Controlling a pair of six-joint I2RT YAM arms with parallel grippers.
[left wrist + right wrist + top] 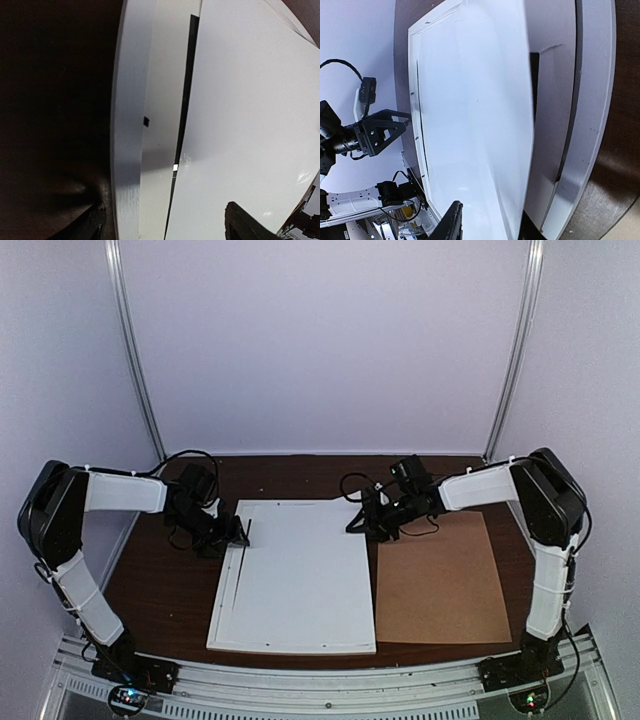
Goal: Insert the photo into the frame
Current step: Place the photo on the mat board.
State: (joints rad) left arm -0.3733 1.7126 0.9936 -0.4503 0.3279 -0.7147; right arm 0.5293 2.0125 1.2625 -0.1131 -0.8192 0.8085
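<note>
top: we look down on the frame [222, 615] from high off its near edge, whole in view | left wrist: close above its left rail, facing down | right wrist: close by its far-right corner, facing leftward across it | all share it

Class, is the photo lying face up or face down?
Face down: the photo shows only its plain white back, over the frame.

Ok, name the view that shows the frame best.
Top external: the frame shows nearly whole, around the photo. The left wrist view gives only one side of it close up, and the right wrist view only another side, with the photo covering the rest.
</note>
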